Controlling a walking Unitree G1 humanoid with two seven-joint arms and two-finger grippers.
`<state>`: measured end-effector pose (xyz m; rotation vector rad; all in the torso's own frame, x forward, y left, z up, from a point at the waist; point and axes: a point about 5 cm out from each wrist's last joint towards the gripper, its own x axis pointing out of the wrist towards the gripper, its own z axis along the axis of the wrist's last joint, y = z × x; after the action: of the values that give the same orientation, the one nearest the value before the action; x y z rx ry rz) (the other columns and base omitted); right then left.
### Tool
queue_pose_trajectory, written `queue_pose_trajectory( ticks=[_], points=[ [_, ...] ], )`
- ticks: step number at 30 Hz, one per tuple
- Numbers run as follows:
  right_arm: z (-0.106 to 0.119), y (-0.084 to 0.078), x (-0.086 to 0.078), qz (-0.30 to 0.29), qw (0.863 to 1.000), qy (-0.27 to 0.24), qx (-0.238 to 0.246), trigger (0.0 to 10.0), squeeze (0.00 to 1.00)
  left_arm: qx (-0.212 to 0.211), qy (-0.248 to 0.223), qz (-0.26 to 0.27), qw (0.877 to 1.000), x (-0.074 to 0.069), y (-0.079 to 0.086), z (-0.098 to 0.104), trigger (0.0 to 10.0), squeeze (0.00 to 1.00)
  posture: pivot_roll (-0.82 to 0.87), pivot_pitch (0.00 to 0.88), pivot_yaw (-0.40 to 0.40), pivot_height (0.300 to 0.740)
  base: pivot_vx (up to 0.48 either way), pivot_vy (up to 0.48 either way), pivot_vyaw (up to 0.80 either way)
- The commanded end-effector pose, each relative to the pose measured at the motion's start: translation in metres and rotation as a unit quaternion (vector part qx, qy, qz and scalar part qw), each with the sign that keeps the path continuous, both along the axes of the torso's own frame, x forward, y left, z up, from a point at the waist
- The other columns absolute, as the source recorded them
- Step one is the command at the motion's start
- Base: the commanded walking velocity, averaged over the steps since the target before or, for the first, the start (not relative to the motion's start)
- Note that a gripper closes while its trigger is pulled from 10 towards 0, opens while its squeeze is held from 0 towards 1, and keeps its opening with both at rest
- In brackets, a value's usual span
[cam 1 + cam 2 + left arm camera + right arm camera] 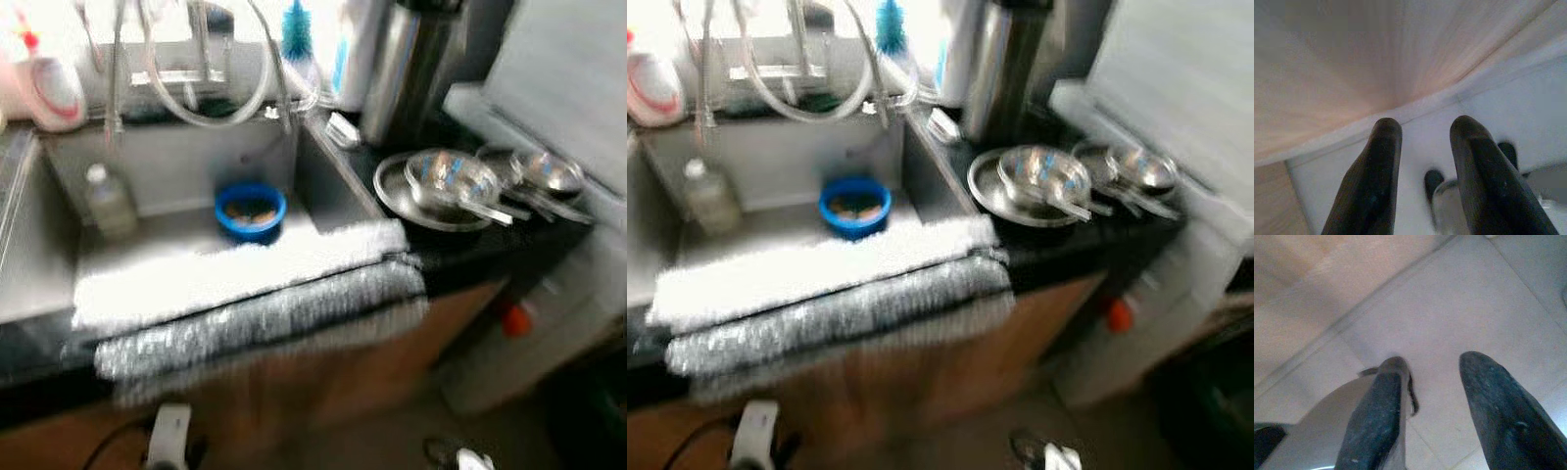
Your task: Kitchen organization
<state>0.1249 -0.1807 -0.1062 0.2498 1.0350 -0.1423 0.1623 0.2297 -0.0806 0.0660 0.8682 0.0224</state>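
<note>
In the steel sink basin (176, 171) sits a round blue plastic bowl (251, 211), with a clear plastic bottle (108, 201) left of it; shiny steel pans (460, 181) lie right of the sink. The robot seems to be only approaching, so the next move calls for closing in.

Left gripper (1422, 129) hangs by the wooden cabinet, fingers apart, empty.

Right gripper (1432, 364) hangs over floor tile, fingers apart, empty.

Blurred head views with strong backlight; wrist views soft and evenly lit.

Both eye views are smeared by motion, so edges are soft everywhere. Very bright light enters from behind the faucet (201, 59) and burns out the top to white. The white bubble wrap on the sink edge glares. The metal pans (456, 181) carry small highlights. In the wrist views the floor is pale and streaked, the black fingers (1376, 181) fairly sharp.
</note>
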Motion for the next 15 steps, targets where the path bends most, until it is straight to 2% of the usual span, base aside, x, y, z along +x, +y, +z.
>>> queue_pose_trajectory(
  ticks=[1, 6, 8, 15],
  points=[
    [0.0010, -0.0114, -0.0014, -0.005, 1.000, -0.001, -0.016, 10.0, 0.00, -0.007, 0.001, -0.018, 1.000, 0.0041, -0.0088, -0.0004, 10.0, 0.00, -0.04, 0.000, -0.070, 0.740, 0.000, 0.000, -0.55],
    [0.0012, -0.0112, -0.0009, -0.004, 1.000, -0.002, -0.015, 10.0, 0.00, -0.006, 0.002, -0.020, 1.000, 0.0042, -0.0095, -0.0006, 10.0, 0.00, -0.04, 0.000, -0.071, 0.740, 0.000, 0.000, -0.55],
    [0.0017, -0.0115, 0.0001, -0.005, 1.000, -0.007, -0.015, 10.0, 0.00, -0.006, 0.002, -0.021, 1.000, 0.0039, -0.0100, -0.0008, 10.0, 0.00, -0.04, 0.000, -0.072, 0.727, 0.000, 0.000, -0.40],
    [0.0021, -0.0122, 0.0002, -0.010, 1.000, -0.011, -0.016, 10.0, 0.00, -0.004, 0.008, -0.028, 1.000, 0.0010, -0.0115, -0.0024, 10.0, 0.00, -0.04, 0.000, -0.072, 0.727, 0.000, 0.000, 0.00]
  ],
)
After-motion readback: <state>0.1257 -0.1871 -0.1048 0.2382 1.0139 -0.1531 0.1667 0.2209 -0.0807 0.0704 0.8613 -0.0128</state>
